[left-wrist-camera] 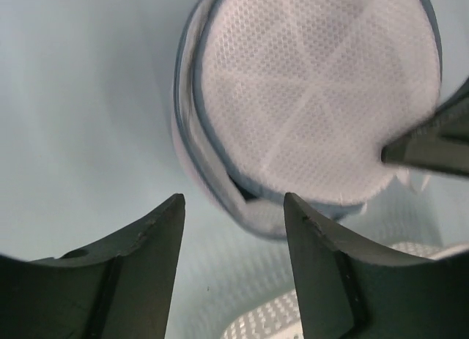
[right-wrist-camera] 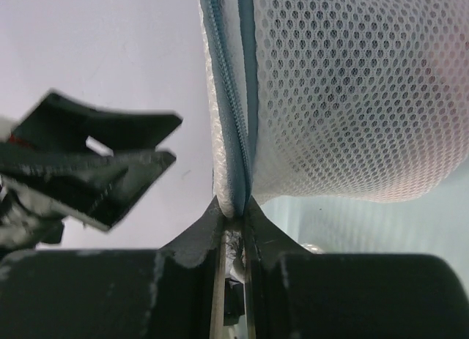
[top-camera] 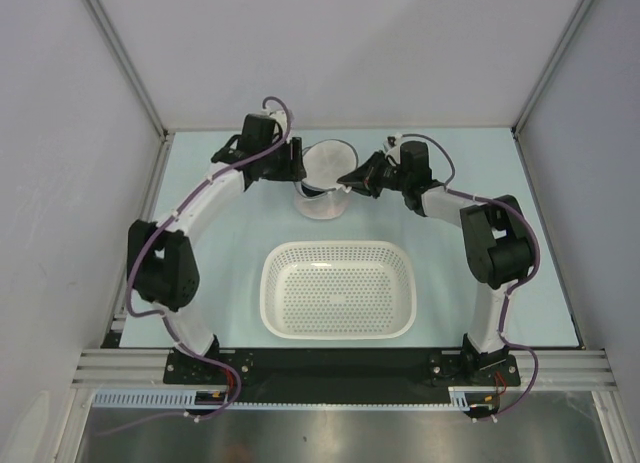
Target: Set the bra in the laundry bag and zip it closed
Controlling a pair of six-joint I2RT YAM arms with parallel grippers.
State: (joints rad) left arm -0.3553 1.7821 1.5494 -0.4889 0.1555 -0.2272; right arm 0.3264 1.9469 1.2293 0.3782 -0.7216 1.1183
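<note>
Right wrist: right hand (right-wrist-camera: 234, 211) pinching zip rim (right-wrist-camera: 236, 119) of laundry bag (right-wrist-camera: 352, 97), rear-centre of bench (top-camera: 440, 273). Left hand (left-wrist-camera: 233, 207) spread, just beside bag; should brace wall while right pulls along zip.

Laundry bag (left-wrist-camera: 315, 97) — matt mesh cloth

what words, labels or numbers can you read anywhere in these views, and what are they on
None can be read in any view.
The laundry bag shows only plain mesh and a zip rim, no tag.
The white perforated basket bears no marking.
Any print on the arm bases would be too small to tell.
</note>
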